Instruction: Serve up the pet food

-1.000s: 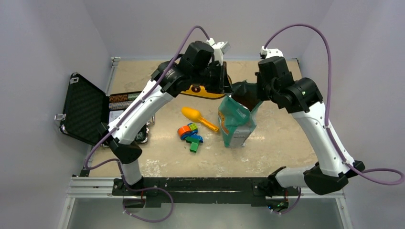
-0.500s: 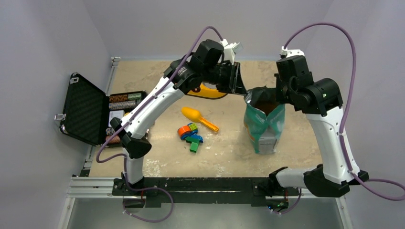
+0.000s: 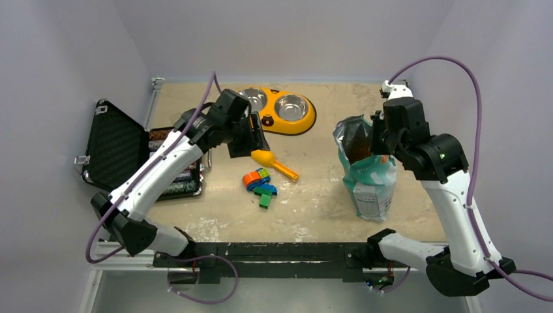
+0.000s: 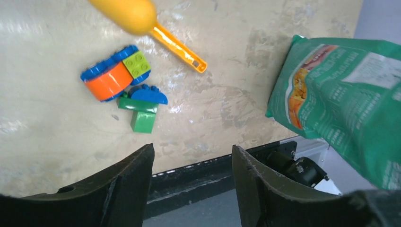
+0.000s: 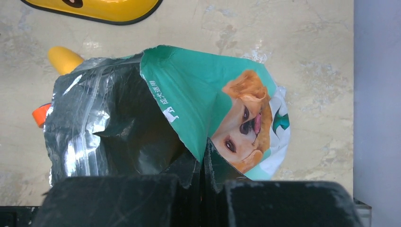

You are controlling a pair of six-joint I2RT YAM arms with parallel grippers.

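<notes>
The teal-green and white pet food bag [image 3: 368, 179] with a golden dog stands upright at the right of the table, its foil-lined mouth [image 5: 113, 123] gaping. The pet food itself shows brown inside. My right gripper [image 5: 204, 156] is shut on the bag's top rim, also seen from above [image 3: 380, 140]. My left gripper [image 4: 191, 156] is open and empty, hovering high above the yellow scoop [image 3: 264, 157], apart from the bag [image 4: 340, 104]. The scoop [image 4: 130, 14] lies on the table. A yellow double bowl [image 3: 287, 120] sits at the back.
Colourful toy blocks [image 3: 259, 186] lie beside the scoop's handle, near the table's middle [image 4: 125, 85]. An open black case [image 3: 117, 147] with packed items stands at the left edge. Grey walls close in on three sides.
My left gripper let go of the bag's rim, opened, and swung back left over the scoop. My right gripper carried the bag further right, while my left arm uncovered the yellow bowl.
</notes>
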